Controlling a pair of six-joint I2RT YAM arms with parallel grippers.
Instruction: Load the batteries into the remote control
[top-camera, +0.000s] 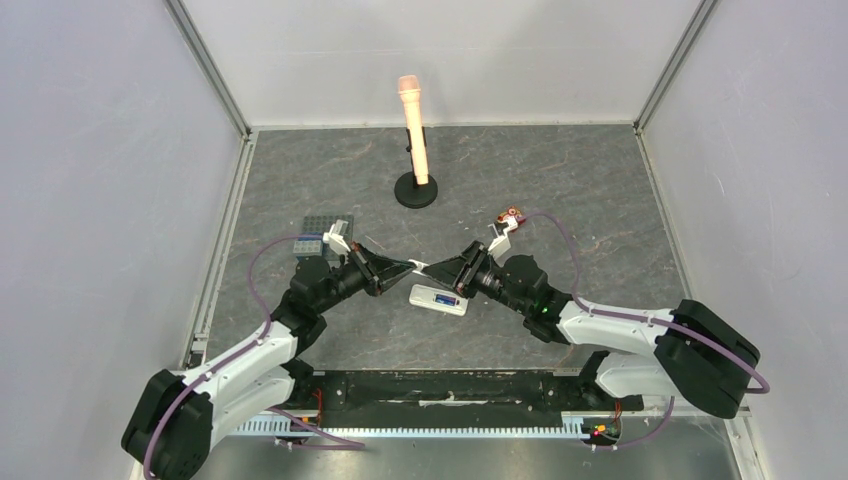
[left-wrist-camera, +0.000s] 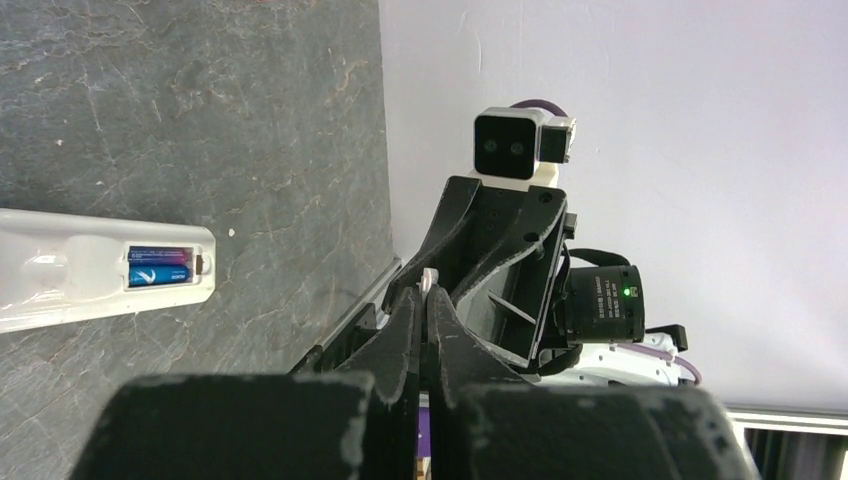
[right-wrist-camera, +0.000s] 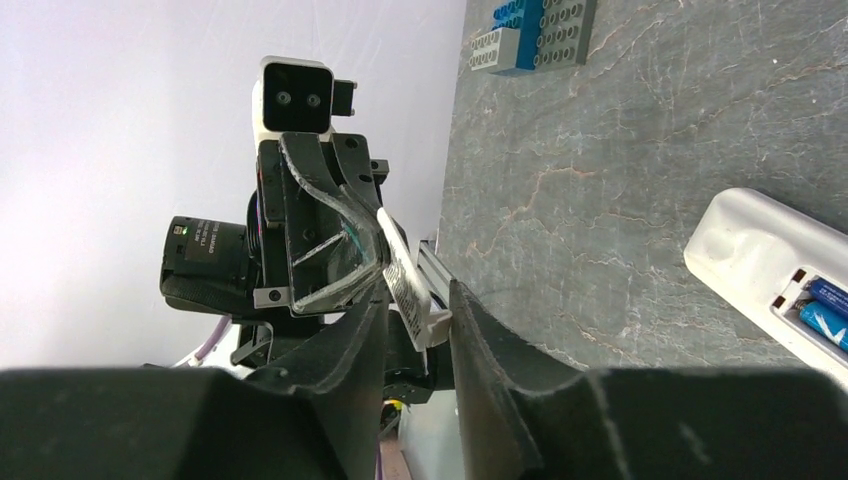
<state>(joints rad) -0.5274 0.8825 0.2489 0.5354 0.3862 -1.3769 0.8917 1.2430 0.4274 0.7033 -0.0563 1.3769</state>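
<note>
The white remote control (top-camera: 438, 299) lies face down on the grey table, its battery bay open. Two blue batteries (left-wrist-camera: 160, 268) sit side by side in the bay; they also show in the right wrist view (right-wrist-camera: 825, 315). My left gripper (top-camera: 408, 267) and right gripper (top-camera: 430, 268) meet tip to tip high above the remote's far side. Between them is a thin white battery cover (right-wrist-camera: 408, 280). The left gripper (left-wrist-camera: 428, 295) is shut on one end of it. The right gripper (right-wrist-camera: 415, 300) has its fingers (right-wrist-camera: 480, 340) against the other end.
A peach handle on a black round base (top-camera: 413, 130) stands at the back middle. A grey studded plate with a blue brick (top-camera: 322, 232) lies behind the left arm. A small red block (top-camera: 512, 214) lies behind the right gripper. Walls enclose the table on three sides.
</note>
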